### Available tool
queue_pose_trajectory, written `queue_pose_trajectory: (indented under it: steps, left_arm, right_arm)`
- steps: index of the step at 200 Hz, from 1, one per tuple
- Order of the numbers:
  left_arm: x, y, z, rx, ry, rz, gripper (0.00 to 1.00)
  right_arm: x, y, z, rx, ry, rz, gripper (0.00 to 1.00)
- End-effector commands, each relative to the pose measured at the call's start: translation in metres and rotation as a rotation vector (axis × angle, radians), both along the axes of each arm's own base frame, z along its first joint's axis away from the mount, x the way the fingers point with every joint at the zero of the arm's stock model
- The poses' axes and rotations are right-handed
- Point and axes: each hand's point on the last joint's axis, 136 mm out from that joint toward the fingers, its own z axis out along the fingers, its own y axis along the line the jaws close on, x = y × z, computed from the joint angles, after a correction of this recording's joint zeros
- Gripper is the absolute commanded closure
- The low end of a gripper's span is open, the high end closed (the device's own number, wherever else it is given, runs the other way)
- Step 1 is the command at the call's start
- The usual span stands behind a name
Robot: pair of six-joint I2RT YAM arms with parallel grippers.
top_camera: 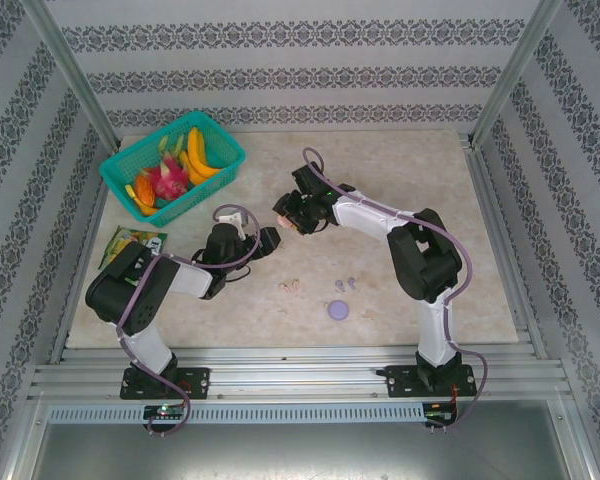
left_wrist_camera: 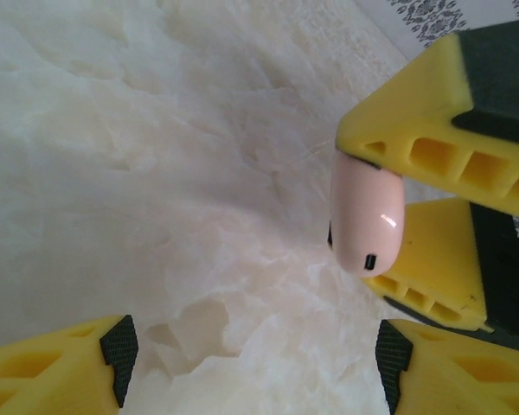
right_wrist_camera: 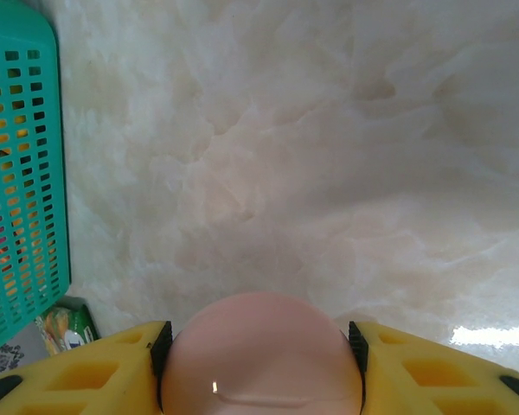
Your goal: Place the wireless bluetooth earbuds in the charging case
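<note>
**Earbuds loose on the table, pink case up in the right claw**

The pale marbled table [top_camera: 450,200] carries a teal basket [top_camera: 195,187] of toy fruit [top_camera: 185,160] at its far left, with a green packet [top_camera: 130,243] nearer on the same side.

The left arm [top_camera: 145,290] is folded low, its forearm running right toward the middle. The right arm [top_camera: 420,255] bends at a raised elbow and stretches left and slightly far, so the two wrists meet near the table's centre.

The left gripper [left_wrist_camera: 251,346] is released: its yellow fingers stand wide apart with bare table between them, touching nothing. The right gripper [right_wrist_camera: 261,346] is clenched on the pink charging case [left_wrist_camera: 366,220], one finger pressed against each side of its rounded body. From the left wrist the case shows edge-on – a slim rounded shape with its long axis running up and down that view, and a small dark slot at its lower end. It sits just beyond the left fingertips, apart from them.

A lilac case [top_camera: 338,310] lies flat on the table near the front, in the gap between the arms.

The pink earbuds [top_camera: 290,287] lie together near the left gripper's tip, on its near side. The lilac earbuds [top_camera: 346,284] lie just far of the lilac case – both pairs outside any case, and too small to tell which way their stems point.
</note>
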Motion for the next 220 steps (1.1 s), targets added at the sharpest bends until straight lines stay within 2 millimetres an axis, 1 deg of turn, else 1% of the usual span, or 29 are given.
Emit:
queue_pose_trajectory:
  steps: [1, 53, 111, 220]
  left_arm:
    - [0.011, -0.013, 0.025, -0.06, -0.089, -0.005, 0.25]
    - [0.019, -0.021, 0.024, -0.071, -0.091, -0.002, 0.28]
    - [0.028, -0.027, 0.025, -0.091, -0.097, 0.001, 0.35]
    - [0.039, -0.031, 0.021, -0.131, -0.092, 0.018, 0.44]
  right_arm:
    - [0.0, -0.004, -0.016, 0.002, 0.037, -0.016, 0.48]
    - [-0.001, -0.001, -0.015, 0.01, 0.037, -0.011, 0.48]
    - [-0.003, 0.002, -0.014, 0.023, 0.039, -0.008, 0.49]
    - [-0.006, 0.003, -0.013, 0.041, 0.038, -0.01, 0.49]
